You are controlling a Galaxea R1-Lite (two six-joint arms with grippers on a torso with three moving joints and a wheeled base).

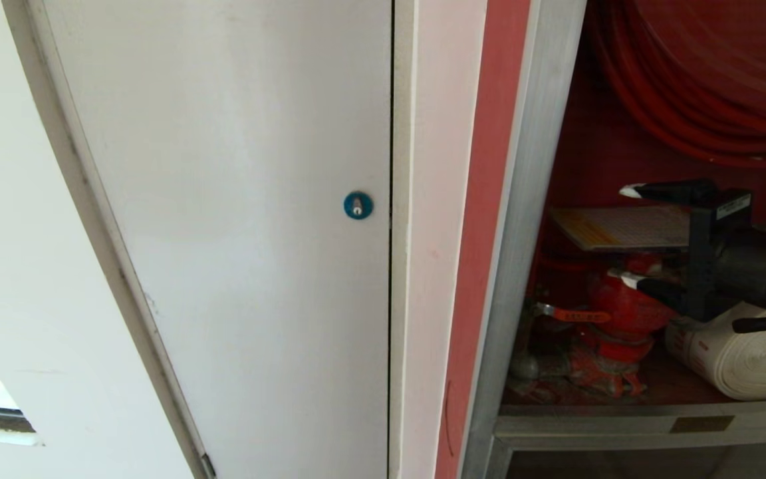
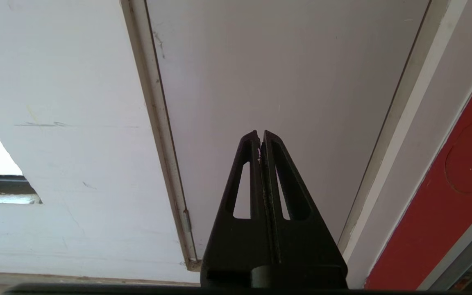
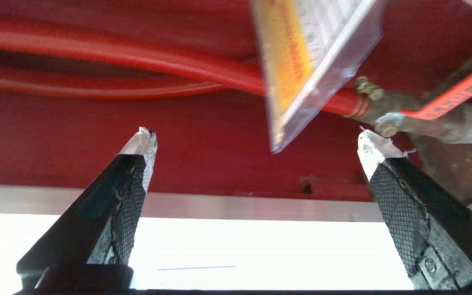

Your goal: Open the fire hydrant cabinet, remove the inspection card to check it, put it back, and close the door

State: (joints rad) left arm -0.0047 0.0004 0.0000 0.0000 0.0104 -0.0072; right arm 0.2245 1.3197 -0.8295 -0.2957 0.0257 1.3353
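Reaching for inspection card (image 1: 622,227) inside fire hydrant cabinet (image 1: 522,199).
Spreading right gripper (image 1: 629,236) wide, grasping nothing; card lying flat between fingertips (image 1: 632,191), long axis pointing outward; left gripper (image 2: 260,141) clenched, farther off.

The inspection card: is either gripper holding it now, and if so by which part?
Nothing is held. The right gripper is open inside the fire hydrant cabinet, its fingers apart from the inspection card. The left gripper is shut and empty.

Open red cabinet (image 1: 529,199), laminated card (image 1: 622,227) inside
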